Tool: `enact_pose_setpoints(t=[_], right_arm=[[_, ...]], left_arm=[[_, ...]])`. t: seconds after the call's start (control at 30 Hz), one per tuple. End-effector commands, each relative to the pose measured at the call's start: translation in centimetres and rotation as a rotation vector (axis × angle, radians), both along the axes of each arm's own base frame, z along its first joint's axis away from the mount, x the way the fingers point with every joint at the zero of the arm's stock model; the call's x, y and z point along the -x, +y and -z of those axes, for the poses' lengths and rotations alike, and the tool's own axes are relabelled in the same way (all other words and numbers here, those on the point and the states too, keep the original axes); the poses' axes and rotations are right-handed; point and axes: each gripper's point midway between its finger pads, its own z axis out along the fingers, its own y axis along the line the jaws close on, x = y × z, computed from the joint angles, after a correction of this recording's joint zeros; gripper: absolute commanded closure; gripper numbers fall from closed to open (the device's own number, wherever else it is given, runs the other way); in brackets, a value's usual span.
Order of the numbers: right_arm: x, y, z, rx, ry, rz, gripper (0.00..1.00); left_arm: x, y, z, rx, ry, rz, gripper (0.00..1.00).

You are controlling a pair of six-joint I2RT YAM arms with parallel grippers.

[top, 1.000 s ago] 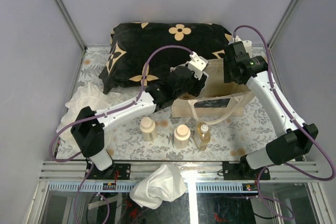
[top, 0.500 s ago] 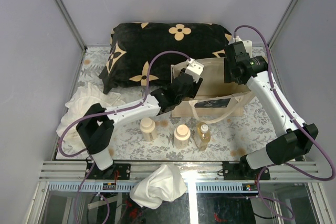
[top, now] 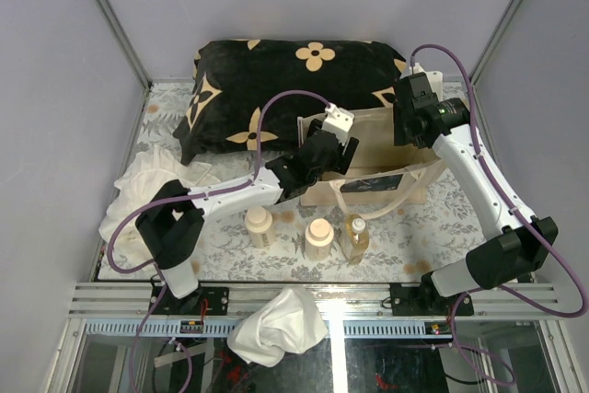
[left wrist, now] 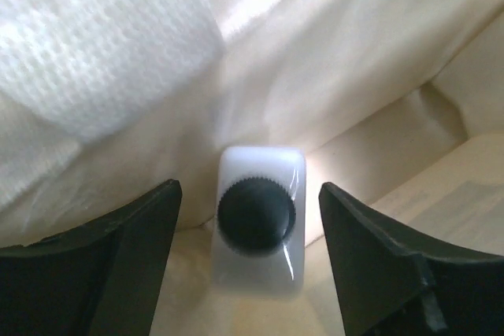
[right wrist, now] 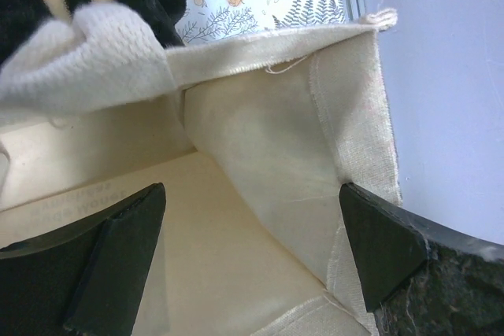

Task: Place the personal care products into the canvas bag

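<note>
1. Over the last second we see the left gripper (top: 336, 154) ease back toward 7 o'clock, uncovering the 9 o'clock rim of the canvas bag (top: 317, 192).
2. Its claw is spread. The white squarish bottle (left wrist: 258, 230) stands free inside the bag, touching neither finger.
3. The right gripper (right wrist: 252, 194), also spread, straddles the bag's 3 o'clock wall.
4. We judge one product delivered. A cream bottle (top: 259, 225), a second cream bottle (top: 318, 238) and the amber bottle (top: 355, 236) wait on the table (top: 433, 227) at the bag's 6 o'clock.

Top view: bright, even, soft shadows. Left wrist: we log glare on the beige canvas bag (left wrist: 354, 60) toward 12 o'clock; white squarish dark-capped bottle (left wrist: 258, 222) soft-focused.
</note>
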Motion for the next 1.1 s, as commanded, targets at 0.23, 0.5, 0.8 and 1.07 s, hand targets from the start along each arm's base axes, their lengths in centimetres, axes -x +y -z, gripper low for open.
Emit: enact_pose_setpoints(t=[0.23,0.5,0.8,1.07], right_arm=[[-0.1,-1.0,-1.2,0.021,-0.03,0.027,0.01],[-0.4,-0.8,-1.1,0.021,-0.027,0.013,0.01],[-0.7,-0.7,-0.9,0.033,-0.011,-0.003,0.01],[-1.0,-0.5,-0.8,0.032,0.003,-0.014,0.01]], left_arm=[[-1.1,1.7,-6.7,0.144,-0.119,-0.066,0.0],[2.3,3.9,-19.0,0.302,-0.259,0.02,0.0],[6.9,9.4,-26.0,0.345,-0.328,0.027,0.0],[10.1,16.4,-15.3,0.237,-0.033,-0.224,0.0]])
